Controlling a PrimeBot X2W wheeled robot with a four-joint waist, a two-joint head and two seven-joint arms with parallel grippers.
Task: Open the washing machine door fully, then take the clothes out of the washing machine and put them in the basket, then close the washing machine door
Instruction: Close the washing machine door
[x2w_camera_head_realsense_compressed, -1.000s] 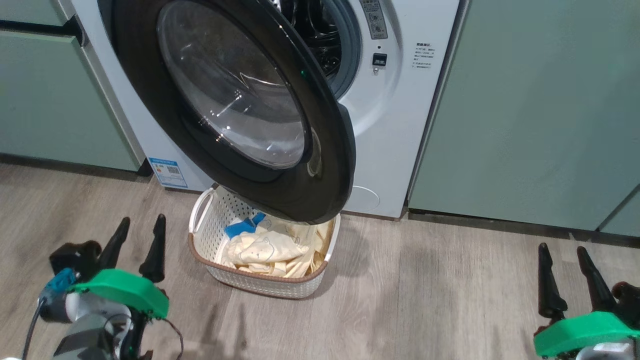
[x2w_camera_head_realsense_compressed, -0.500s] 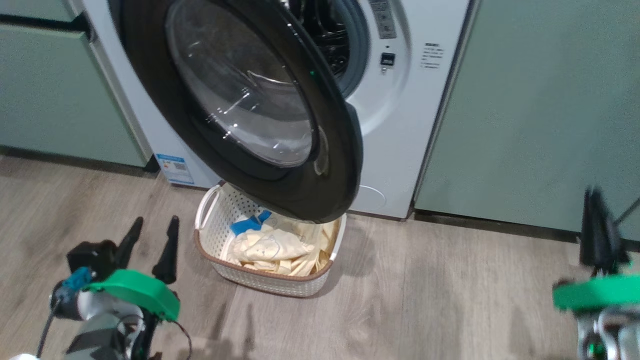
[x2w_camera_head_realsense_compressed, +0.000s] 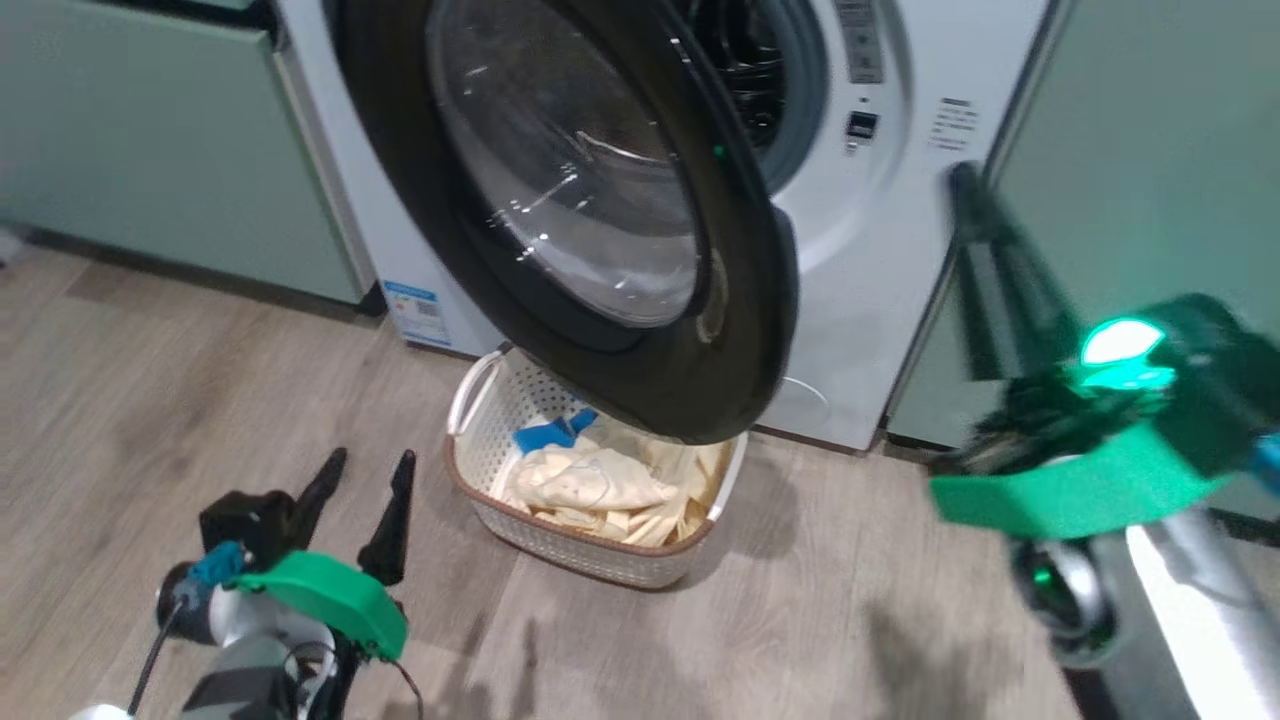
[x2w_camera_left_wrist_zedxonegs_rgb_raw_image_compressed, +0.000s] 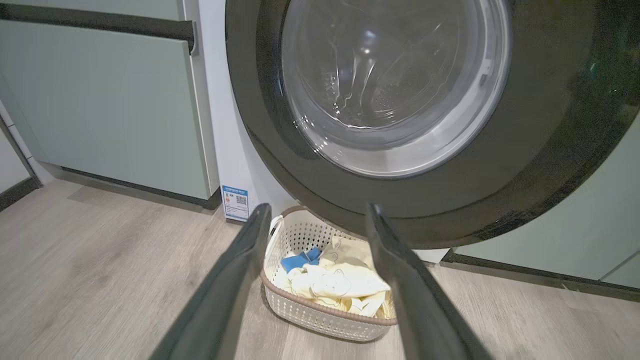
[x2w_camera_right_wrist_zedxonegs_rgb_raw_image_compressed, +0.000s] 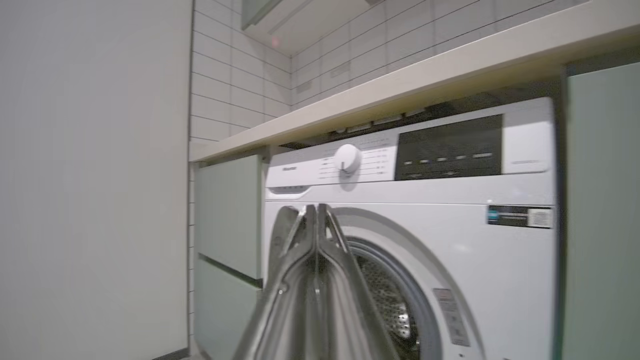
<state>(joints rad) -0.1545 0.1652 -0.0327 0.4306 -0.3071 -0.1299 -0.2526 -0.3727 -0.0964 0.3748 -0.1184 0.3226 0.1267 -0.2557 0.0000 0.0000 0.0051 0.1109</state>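
Washing machine; blue label, illegible

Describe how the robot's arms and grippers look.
Both the left gripper and right gripper have two long, tapering dark fingers behind a green wrist plate on a silvery forearm. The left wrist carries a blue connector and black cable.

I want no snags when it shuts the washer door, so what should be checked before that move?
1. Clothes lying in the basket: ok.
2. Drum empty: cannot tell, only a part shows.
3. Right gripper shut, holding nothing: ok.
4. Left gripper open, empty, apart from the washing machine door: ok.
5. Basket clear of the door's swing: cannot tell; it sits under the door's lower edge.
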